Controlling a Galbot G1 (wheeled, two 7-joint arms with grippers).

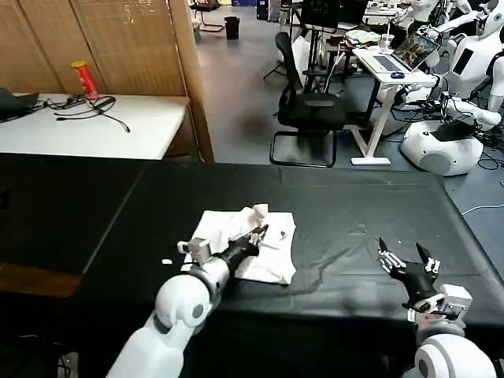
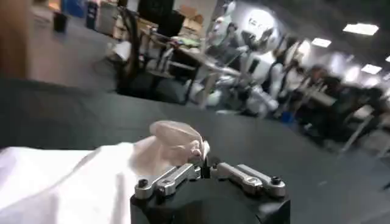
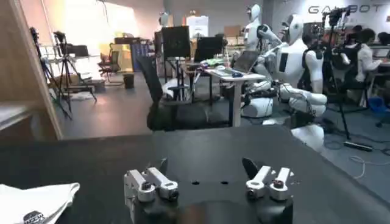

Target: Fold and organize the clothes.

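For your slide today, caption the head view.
Left gripper pinches the white T-shirt on the black table; right gripper hovers open.

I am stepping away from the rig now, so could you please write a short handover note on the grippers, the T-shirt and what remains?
Left gripper: over the white T-shirt, shut on a raised pinch of its cloth, seen bunched at the fingertips in the left wrist view.
Right gripper: open, holding nothing, above the black table well to the right of the shirt.
T-shirt: lying roughly folded into a compact bundle near the middle of the table, with wrinkles and one raised corner at the far edge.
Done: partly folded.
Left: probably finish the current fold, flatten, tidy.
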